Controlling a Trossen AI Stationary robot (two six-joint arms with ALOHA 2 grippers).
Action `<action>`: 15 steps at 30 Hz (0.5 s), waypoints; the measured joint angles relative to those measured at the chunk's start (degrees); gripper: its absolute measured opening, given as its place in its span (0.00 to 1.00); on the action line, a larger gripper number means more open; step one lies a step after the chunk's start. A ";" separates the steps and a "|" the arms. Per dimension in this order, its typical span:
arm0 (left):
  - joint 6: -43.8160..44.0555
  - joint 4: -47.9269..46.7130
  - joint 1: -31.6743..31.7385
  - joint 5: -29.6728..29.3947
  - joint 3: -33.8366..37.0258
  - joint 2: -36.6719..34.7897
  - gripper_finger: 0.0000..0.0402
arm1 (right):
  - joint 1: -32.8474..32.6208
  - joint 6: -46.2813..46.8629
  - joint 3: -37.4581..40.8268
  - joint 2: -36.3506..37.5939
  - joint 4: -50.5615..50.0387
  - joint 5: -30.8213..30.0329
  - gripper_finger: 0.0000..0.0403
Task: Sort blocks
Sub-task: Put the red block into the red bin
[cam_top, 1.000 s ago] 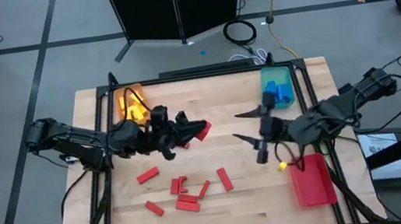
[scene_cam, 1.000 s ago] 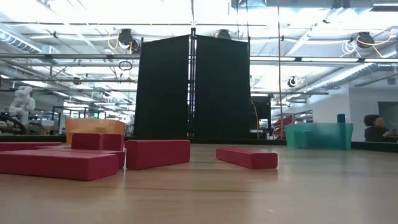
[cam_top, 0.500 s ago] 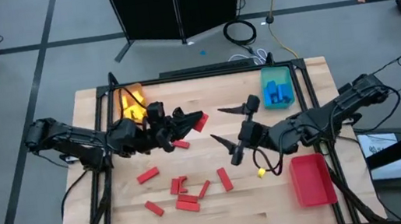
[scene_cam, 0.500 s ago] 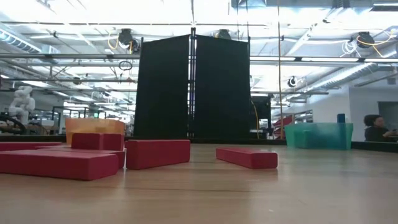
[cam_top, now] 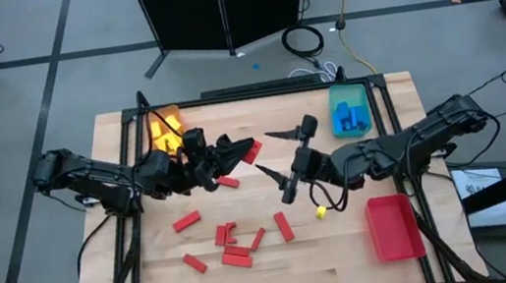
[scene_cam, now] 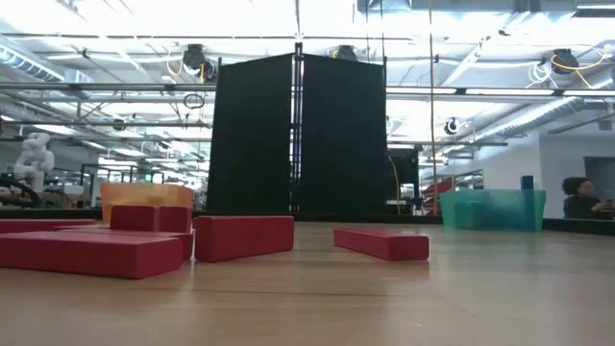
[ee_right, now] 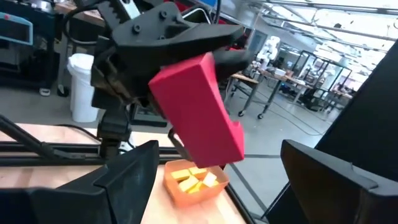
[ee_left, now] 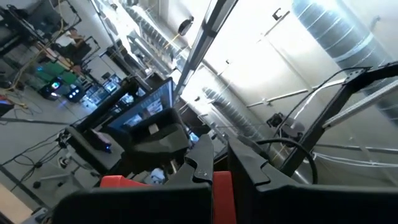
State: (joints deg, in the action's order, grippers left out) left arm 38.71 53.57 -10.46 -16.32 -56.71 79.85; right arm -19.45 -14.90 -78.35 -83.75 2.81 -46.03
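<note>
Red block point(cam_top: 252, 152) sits clamped in the left gripper point(cam_top: 241, 153) above mid-table, its fingers closed on it. Facing it, the right gripper point(cam_top: 273, 155) stands wide apart. Flat red bricks point(cam_top: 235, 241) lie scattered on pale wood nearby.

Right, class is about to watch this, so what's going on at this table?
Two robot arms are sorting coloured blocks into trays. The left gripper holds a red block up above mid-table, and the right gripper, jaws wide open, faces it, seemingly for a handover. More red blocks lie on the table; the red tray sits at the right.
</note>
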 joint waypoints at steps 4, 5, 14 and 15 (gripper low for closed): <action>-0.06 -0.05 0.00 -1.04 0.00 0.00 0.03 | 1.07 0.36 0.00 0.01 0.15 2.72 0.81; -0.03 -0.01 0.00 -1.28 0.00 0.00 0.03 | 1.29 0.69 0.00 0.01 0.25 3.00 0.81; -0.02 0.11 0.00 -1.58 0.00 0.39 0.03 | 3.99 0.71 0.00 -0.01 3.38 8.87 0.80; -0.03 0.11 0.00 -1.70 -0.02 0.39 0.03 | 4.19 0.81 0.00 -0.01 3.16 8.97 0.80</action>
State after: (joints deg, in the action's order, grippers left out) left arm 38.68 53.68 -10.46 -18.01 -56.73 80.25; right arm -15.26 -14.09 -78.35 -83.77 5.97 -37.06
